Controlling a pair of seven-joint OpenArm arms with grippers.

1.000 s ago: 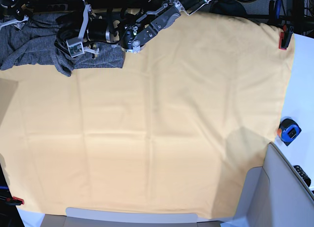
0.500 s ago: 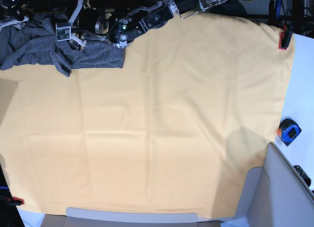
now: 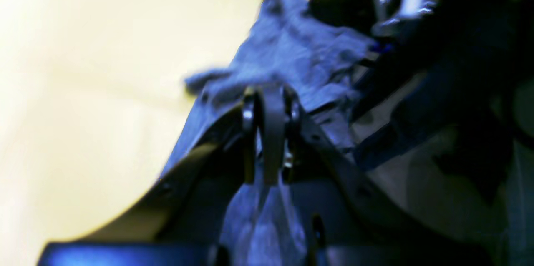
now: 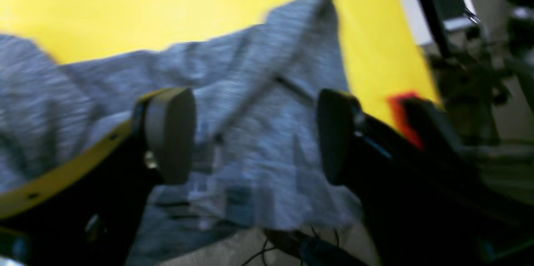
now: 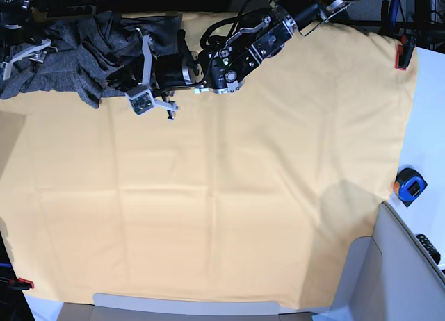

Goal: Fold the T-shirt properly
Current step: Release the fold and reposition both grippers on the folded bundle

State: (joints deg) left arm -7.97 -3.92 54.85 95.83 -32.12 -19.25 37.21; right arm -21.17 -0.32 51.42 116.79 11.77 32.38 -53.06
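The dark grey T-shirt (image 5: 59,64) lies crumpled at the far left corner of the yellow cloth (image 5: 243,196). My left arm (image 5: 229,64) reaches over from the far right to the shirt's right edge. In the left wrist view my left gripper (image 3: 270,132) is shut, with nothing pinched at its tips and the T-shirt lying below them. The picture is blurred. In the right wrist view my right gripper (image 4: 254,136) is open well above the T-shirt (image 4: 258,103), a pad (image 4: 171,132) on either side of a wrinkled patch and nothing between them.
An orange clamp (image 5: 402,57) holds the cloth at the far right corner and a red one (image 5: 24,284) at the near left. A tape measure (image 5: 410,184) lies on the white table at right. Grey panels (image 5: 396,265) stand at the near right edge.
My left arm has swung toward the front and right, and its gripper has closed in the air above the shirt. That side of the shirt still lies on the cloth under the arm.
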